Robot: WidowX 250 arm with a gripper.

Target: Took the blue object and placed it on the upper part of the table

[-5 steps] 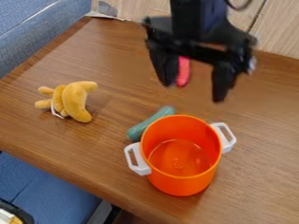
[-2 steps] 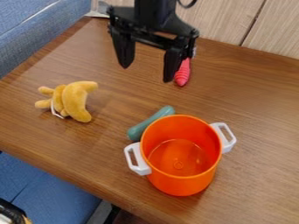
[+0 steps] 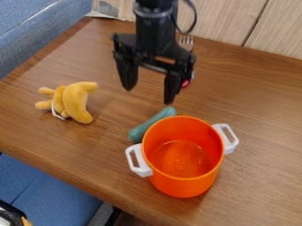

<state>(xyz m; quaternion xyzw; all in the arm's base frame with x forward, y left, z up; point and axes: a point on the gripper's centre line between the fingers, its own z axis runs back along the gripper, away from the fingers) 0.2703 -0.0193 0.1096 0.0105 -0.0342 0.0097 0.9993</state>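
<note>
brown wood table (image 3: 259, 101); on it, an orange pot (image 3: 183, 187) with white handles. above the tabletop hangs the black gripper (image 3: 149, 95), fingers spread, holding nothing. then a yellow plush toy (image 3: 77, 101), the blue-green object (image 3: 147, 127) lying right beside the pot, and a fork (image 3: 186, 43), partly hidden by the gripper.

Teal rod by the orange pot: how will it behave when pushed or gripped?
The teal rod could roll, given its rounded sides, though the orange pot may block one way. Its smooth-looking surface may slip.
</note>
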